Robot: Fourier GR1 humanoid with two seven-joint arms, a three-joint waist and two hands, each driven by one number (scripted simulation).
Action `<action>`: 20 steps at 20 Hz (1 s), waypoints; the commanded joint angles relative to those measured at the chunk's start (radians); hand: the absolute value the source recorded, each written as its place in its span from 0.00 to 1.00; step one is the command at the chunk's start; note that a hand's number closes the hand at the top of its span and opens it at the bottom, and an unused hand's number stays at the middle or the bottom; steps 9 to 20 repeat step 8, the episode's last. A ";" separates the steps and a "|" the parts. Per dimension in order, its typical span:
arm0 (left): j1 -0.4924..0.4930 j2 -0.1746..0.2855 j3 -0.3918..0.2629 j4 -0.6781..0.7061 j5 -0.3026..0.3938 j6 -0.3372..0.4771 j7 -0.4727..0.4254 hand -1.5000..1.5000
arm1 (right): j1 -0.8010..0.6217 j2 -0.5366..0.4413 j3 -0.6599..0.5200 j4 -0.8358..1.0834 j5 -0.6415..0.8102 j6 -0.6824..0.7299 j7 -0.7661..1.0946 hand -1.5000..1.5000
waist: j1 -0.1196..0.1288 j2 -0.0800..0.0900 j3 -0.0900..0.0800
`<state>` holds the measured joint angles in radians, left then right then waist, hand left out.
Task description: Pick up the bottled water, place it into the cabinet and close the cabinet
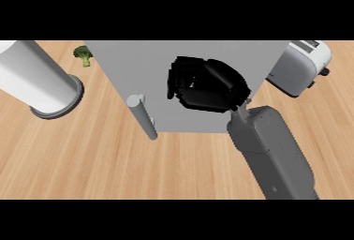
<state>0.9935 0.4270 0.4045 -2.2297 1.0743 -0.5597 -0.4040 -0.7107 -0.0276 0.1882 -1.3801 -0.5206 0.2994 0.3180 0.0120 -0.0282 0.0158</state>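
Right hand (206,86) above grey cabinet (138,70) at 12 o'clock, fingers curled, nothing seen in grasp. Handle (143,116) at 8 o'clock of hand. Bottled water hidden, place unknown. Toaster (301,65) at 2 o'clock.

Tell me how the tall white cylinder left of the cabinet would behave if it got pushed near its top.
The white cylinder stands tall on a round grey foot barely wider than itself, so a high push would probably tip it rather than slide it. Its smooth-looking round side suggests it would roll once down, perhaps toward the cabinet or the broccoli. Its weight cannot be judged.
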 commanded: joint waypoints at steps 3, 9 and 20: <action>-0.030 0.017 0.002 -0.039 0.030 0.045 0.053 0.00 | -0.201 0.026 -0.058 0.165 -0.075 -0.054 0.047 1.00 | 0.024 0.037 -0.016; -0.021 -0.007 0.008 0.025 0.008 -0.048 0.048 0.00 | -0.182 0.026 -0.038 0.212 -0.035 -0.038 -0.036 1.00 | 0.047 0.036 -0.017; -0.021 -0.007 0.008 0.025 0.008 -0.048 0.048 0.00 | -0.182 0.026 -0.038 0.212 -0.035 -0.038 -0.036 1.00 | 0.047 0.036 -0.017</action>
